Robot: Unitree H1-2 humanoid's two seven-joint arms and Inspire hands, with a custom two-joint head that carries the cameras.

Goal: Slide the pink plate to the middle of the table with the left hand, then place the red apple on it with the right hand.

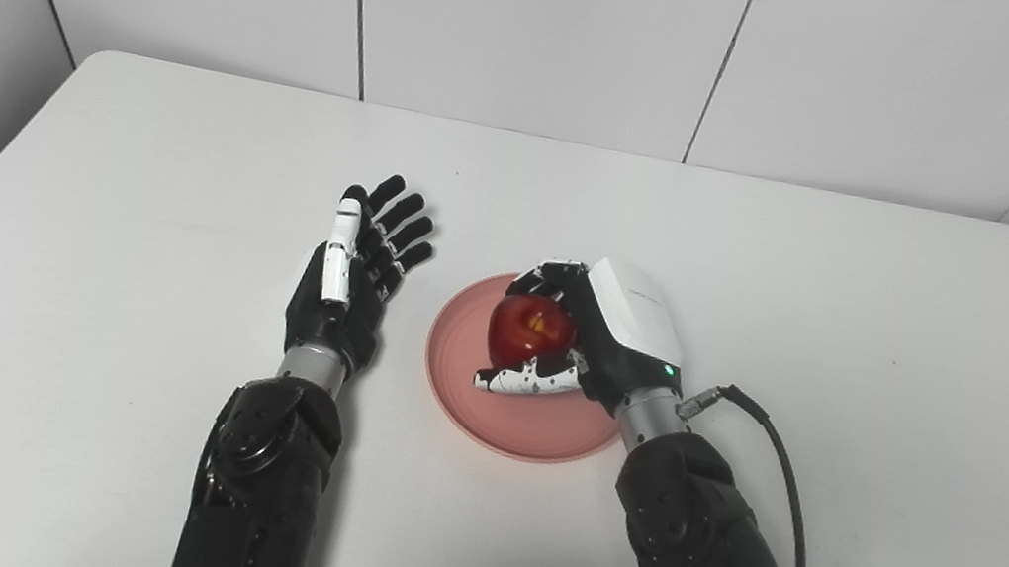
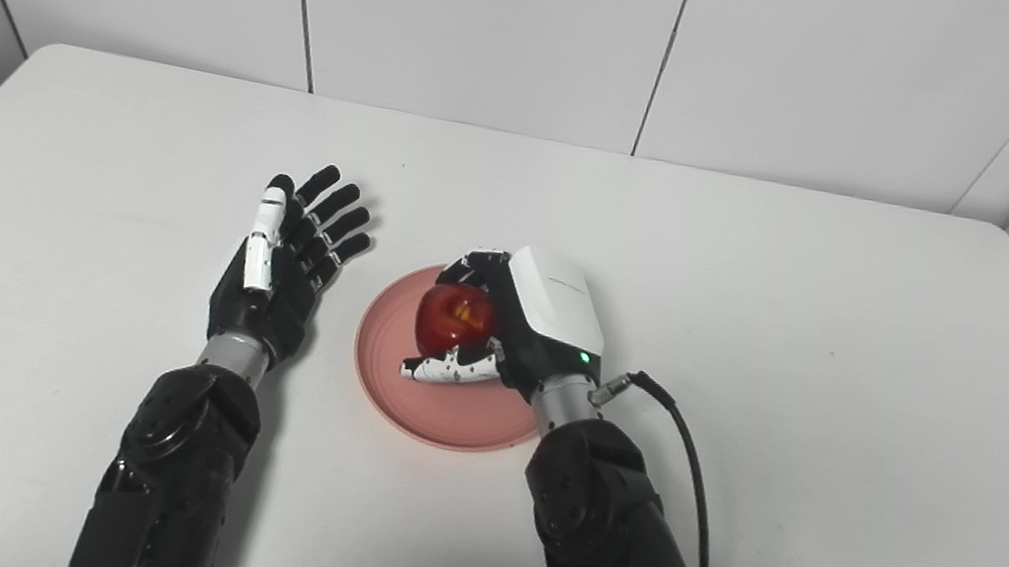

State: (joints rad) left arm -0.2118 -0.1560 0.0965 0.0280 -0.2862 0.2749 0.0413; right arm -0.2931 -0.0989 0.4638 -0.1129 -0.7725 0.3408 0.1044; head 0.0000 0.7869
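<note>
The pink plate (image 1: 533, 425) lies near the middle of the white table (image 1: 181, 175), towards its front. Over the plate, my right hand (image 1: 601, 338) is shut on the red apple (image 1: 530, 329), fingers behind it and thumb in front. Whether the apple rests on the plate or hangs just above it I cannot tell. My left hand (image 1: 356, 271) lies to the left of the plate, open, palm sideways with fingers stretched out and apart, holding nothing and not touching the plate.
A black cable (image 1: 782, 465) loops from my right wrist over the table to the right. White wall panels (image 1: 542, 29) close off the table's far edge and both sides.
</note>
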